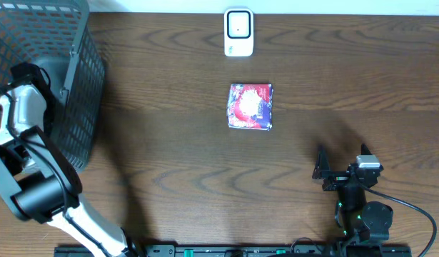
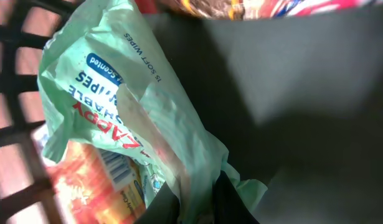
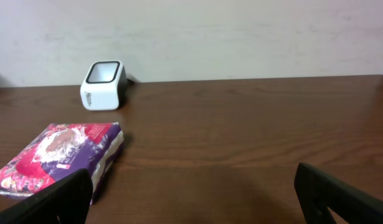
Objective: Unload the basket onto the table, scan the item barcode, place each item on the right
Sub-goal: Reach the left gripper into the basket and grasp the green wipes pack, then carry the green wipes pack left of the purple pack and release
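One end effector (image 2: 197, 202), pinching wipes pack (image 2: 135, 106)

A dark brown wood-grain table (image 1: 169, 164) fills the overhead frame. At the upper left stands a dark grey plastic mesh basket (image 1: 87, 86), its tall lattice wall slanting down toward the frame's left edge. Just above the centre of the frame, a square glossy packet printed in purple and red (image 1: 250, 106) lies flat on the bare wood, well apart from the basket. In the right wrist view the packet sits at the lower left, one pale side edge showing, with an off-white wall (image 3: 210, 31) behind the table's far edge. Inside the basket, an orange printed packet (image 2: 85, 180) lies at the lower left, partly covered, beside the dark inner wall.
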Robot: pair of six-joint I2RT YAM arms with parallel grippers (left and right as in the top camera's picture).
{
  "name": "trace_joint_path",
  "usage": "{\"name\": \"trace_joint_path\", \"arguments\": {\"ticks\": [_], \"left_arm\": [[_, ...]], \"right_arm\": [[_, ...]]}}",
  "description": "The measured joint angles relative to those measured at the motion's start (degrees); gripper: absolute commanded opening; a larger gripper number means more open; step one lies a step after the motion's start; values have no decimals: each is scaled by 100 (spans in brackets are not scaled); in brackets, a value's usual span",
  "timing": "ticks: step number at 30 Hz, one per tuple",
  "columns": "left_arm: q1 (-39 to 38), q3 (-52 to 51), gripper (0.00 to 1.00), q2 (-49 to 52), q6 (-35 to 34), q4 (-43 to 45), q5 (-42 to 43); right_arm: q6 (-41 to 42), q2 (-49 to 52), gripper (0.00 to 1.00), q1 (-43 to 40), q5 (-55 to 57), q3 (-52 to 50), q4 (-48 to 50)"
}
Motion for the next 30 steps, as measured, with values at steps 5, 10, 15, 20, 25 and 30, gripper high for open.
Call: {"name": "trace_joint_path", "arguments": {"ticks": [5,10,15,20,25,30], "left_arm": [[0,11,7,-1226,-2,83,35],[4,52,7,-2498,-2,612,289],[-17,68,7,-3379,-2,1078,1626],[-420,68,7,-3941,205,1416,2612],[-1325,68,7,-4437,619,1449,2953],[-2745,72,7,-4555,973,1300,3073]], "right_arm": [[0,0,99,0,0,0,0],[0,0,99,0,0,0,2],[0,0,99,0,0,0,0],[0,0,99,0,0,0,0],[0,0,99,0,0,0,0],[0,0,99,0,0,0,2]]}}
